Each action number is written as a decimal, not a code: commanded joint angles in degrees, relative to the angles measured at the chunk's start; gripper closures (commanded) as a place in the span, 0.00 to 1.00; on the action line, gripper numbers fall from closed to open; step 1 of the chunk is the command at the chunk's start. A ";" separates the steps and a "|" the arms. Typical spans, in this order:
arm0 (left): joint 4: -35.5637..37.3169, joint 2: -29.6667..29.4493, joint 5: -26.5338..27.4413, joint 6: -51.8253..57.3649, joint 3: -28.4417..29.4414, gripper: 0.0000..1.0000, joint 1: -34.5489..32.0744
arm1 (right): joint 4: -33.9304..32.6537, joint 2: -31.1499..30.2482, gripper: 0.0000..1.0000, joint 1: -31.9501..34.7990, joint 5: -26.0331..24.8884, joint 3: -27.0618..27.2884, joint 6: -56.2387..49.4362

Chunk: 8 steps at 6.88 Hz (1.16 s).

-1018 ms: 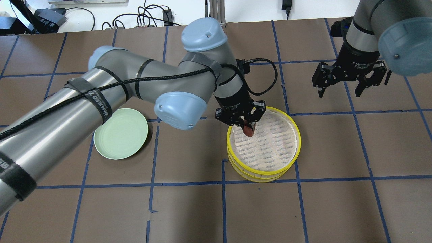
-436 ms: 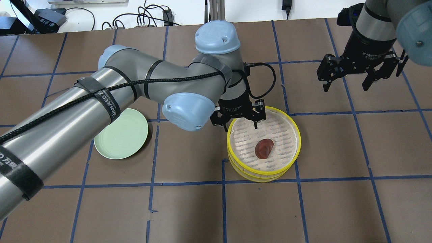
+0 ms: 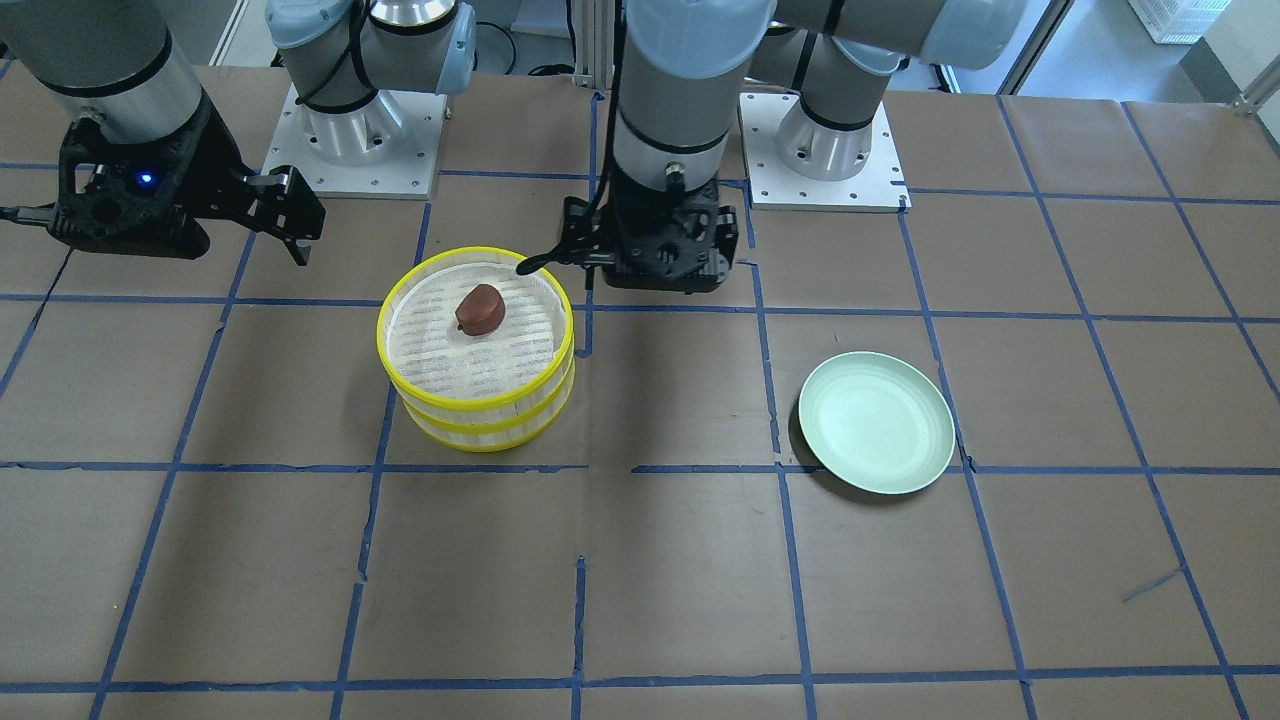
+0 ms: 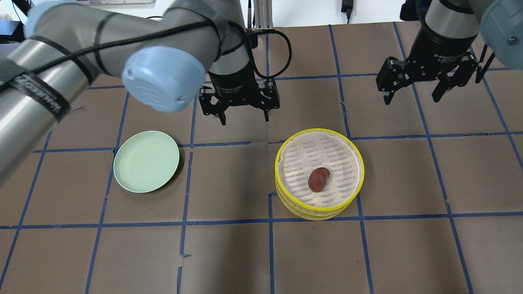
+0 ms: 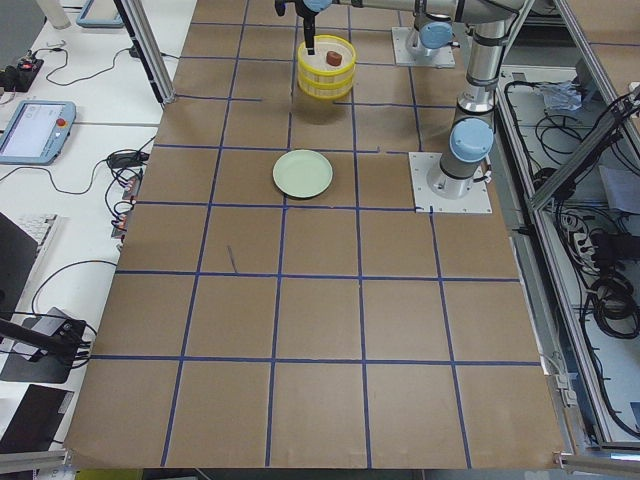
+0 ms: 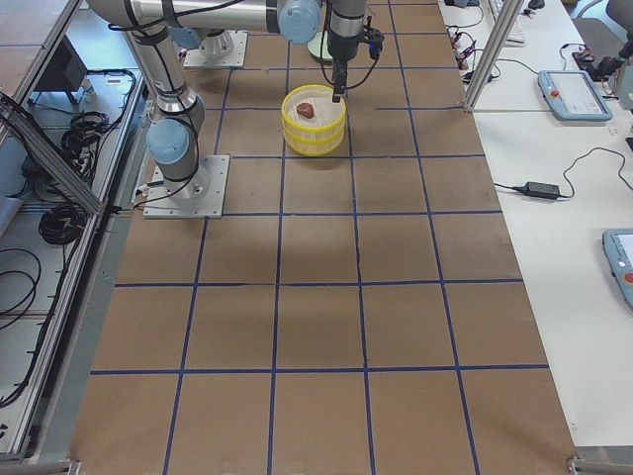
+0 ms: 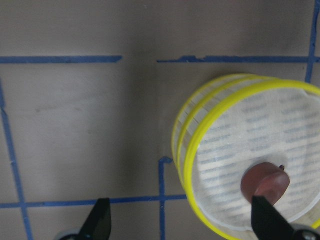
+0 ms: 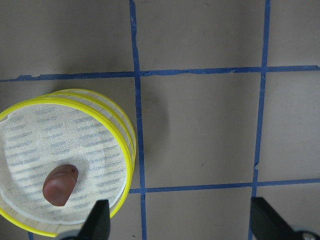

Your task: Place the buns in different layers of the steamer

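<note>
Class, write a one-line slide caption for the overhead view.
Brown bun rests in the steamer's top layer; left arm and right arm hang clear, jaws open.

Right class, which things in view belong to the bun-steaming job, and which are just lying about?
Job: brown bun, two-layer steamer, left gripper, right gripper, both with jaws open. White bun not visible.
Lying about: green plate, power adapter on the side bench.

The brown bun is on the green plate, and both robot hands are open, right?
Not quite. The brown bun sits in the top layer of the steamer, not on the green plate; the overhead view shows it. The left hand and right hand are indeed open.
</note>
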 commanded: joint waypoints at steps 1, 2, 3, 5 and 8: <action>-4.30 6.42 5.20 11.92 -0.48 0.01 10.07 | -0.23 -0.46 0.00 1.22 0.17 -0.15 0.36; -4.84 8.02 5.22 18.77 -2.23 0.01 14.83 | -0.58 -1.16 0.00 2.71 0.09 0.03 0.36; -4.41 9.16 5.48 23.71 -4.16 0.01 16.79 | -0.32 -1.34 0.00 2.72 0.09 -0.15 0.36; -4.23 10.23 5.57 24.29 -5.06 0.00 17.42 | -0.23 -1.52 0.00 2.72 0.18 -0.06 0.36; -4.67 10.41 5.22 24.55 -5.50 0.00 18.03 | 1.35 -1.52 0.00 2.72 2.02 -0.58 1.15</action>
